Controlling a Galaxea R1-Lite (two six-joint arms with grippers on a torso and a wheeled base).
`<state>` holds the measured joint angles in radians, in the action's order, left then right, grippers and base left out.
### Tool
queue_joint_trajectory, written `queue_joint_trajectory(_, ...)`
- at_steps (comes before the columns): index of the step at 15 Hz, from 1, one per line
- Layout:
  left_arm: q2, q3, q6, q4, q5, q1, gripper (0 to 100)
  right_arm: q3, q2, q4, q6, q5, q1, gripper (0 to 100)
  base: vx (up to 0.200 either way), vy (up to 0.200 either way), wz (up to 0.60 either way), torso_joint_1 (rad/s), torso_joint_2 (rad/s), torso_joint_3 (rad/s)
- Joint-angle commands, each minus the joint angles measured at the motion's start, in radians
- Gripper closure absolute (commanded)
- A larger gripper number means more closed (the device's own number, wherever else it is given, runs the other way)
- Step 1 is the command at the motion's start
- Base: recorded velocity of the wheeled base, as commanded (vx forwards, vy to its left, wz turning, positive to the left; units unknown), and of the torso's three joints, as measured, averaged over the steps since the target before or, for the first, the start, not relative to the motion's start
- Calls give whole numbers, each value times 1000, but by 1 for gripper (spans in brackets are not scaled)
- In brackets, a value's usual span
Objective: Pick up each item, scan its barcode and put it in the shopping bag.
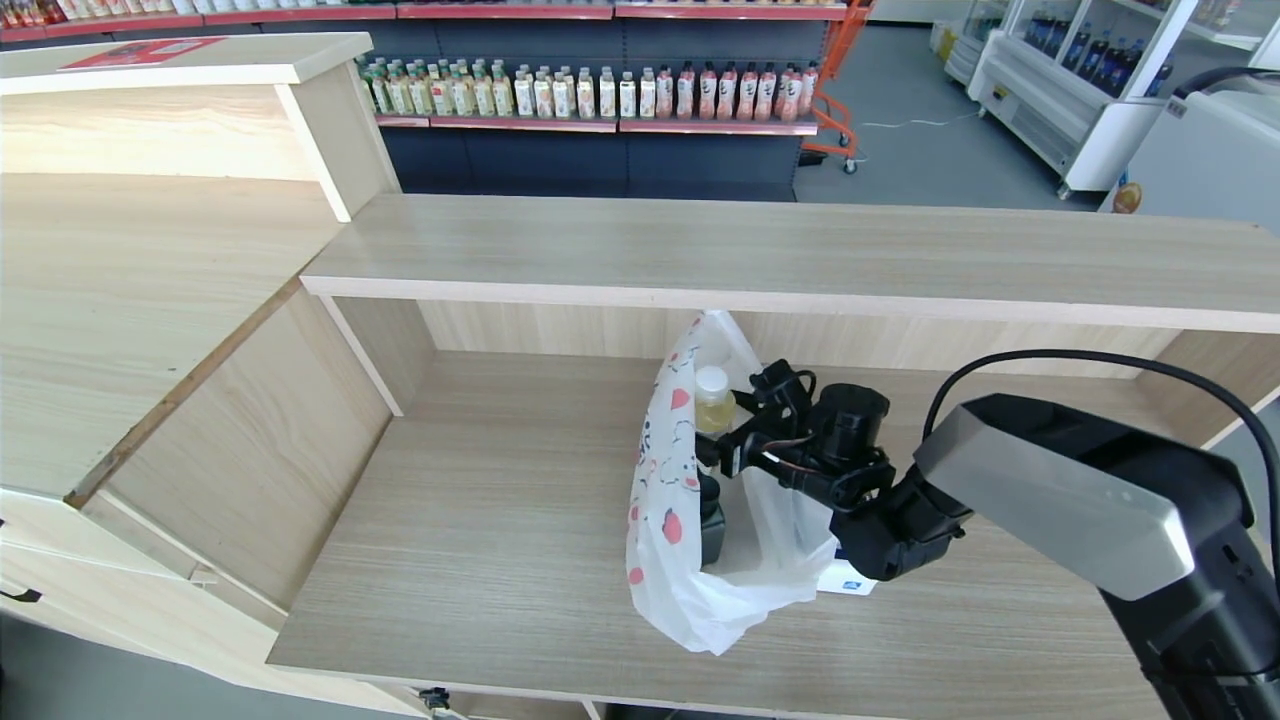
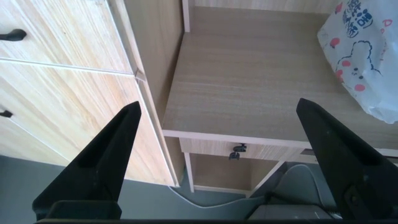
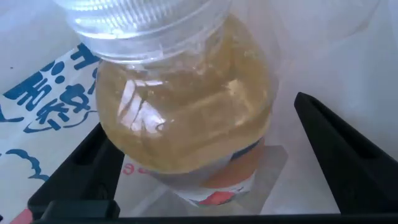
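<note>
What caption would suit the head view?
Right gripper around a drink bottle inside the shopping bag on the wooden counter.

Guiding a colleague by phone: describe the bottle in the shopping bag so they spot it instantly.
On the lower wooden counter stands a white shopping bag with red prints. In its open mouth sits the bottle, upright: clear, pale yellow drink, white cap, beside the black right gripper.

Head view's bright and even, soft overhead store light. The bench (image 1: pixel 500 560) has a mild shadow tucked under its top ledge. Straight edges bow near the frame borders. Up close, the bottle (image 3: pixel 186 118) carries white glare streaks, and the left tool (image 2: pixel 219 109) reads as flat black silhouette against the lit wood.
</note>
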<state>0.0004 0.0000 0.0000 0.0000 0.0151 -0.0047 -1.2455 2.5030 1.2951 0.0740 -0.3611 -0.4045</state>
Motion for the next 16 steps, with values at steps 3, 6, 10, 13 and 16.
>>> queue_joint_trajectory(3,0,0,0,0,0,0,0,58,-118,-3,-88,1,6,0,0,0,0,0,0,0)
queue_joint_trajectory(6,0,0,0,0,0,0,0,130,-257,-60,-149,-1,7,0,0,0,0,0,0,0)
queue_joint_trajectory(10,0,0,0,0,0,0,0,374,-523,-155,-209,-1,9,0,0,0,0,0,0,0)
queue_joint_trajectory(13,0,0,0,0,0,0,0,529,-678,-160,-229,-1,15,0,0,0,0,0,0,0)
queue_joint_trajectory(16,0,0,0,0,0,0,0,718,-918,-206,-270,7,36,0,0,0,0,0,0,0)
